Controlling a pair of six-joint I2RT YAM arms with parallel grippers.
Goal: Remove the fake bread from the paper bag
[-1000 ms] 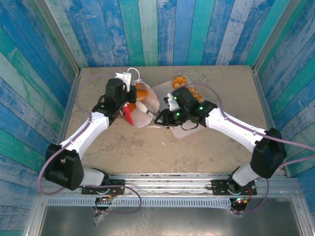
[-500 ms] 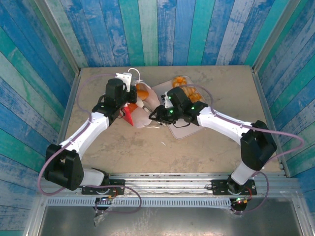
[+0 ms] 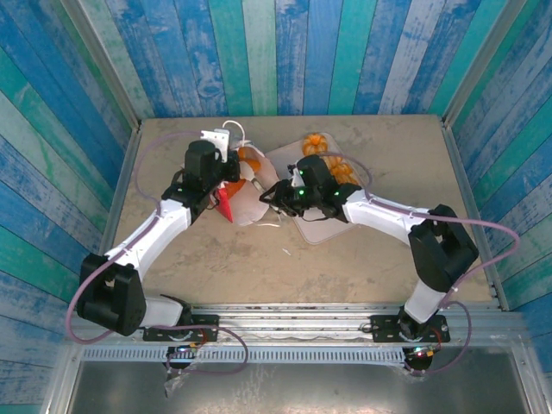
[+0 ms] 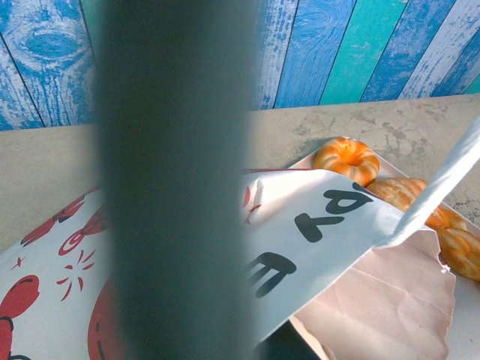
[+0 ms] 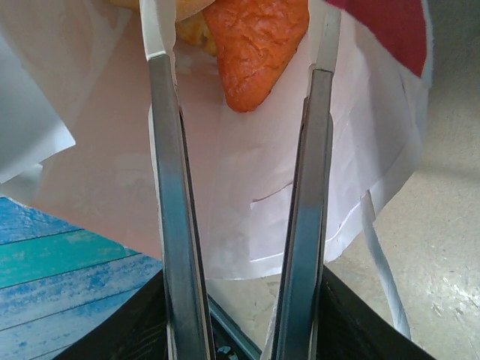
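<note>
You are midway through the unloading. Some fake bread (image 3: 316,142) already lies on the pink tray (image 3: 321,231), twisted rolls (image 4: 346,159) among it. At least one more piece sits in the paper bag (image 3: 246,203), which lies on its side on the table (image 3: 379,250) just beside the tray, mouth toward your right arm.

Your left claw (image 3: 226,170) is closed. Judging by the lifted printed lip, it is clamped on the bag's upper edge and holds the mouth open. Your right claw (image 5: 240,34) is inside that mouth with its fingers apart. The orange-red triangular pastry (image 5: 255,52) sits between the fingertips, point toward the wrist camera, with bare paper on either side, so nothing is gripped yet. A golden piece (image 5: 191,26) peeks out behind it, next to one finger.

The step in hand is the grasp on that triangle. By my reading, you should ease in deeper so the fingers straddle its wider body rather than the tapering tip. Then close and draw straight back out toward the tray. Take care not to pinch the thin paper under it, and expect the glossy taper to try to slip forward as you squeeze.
</note>
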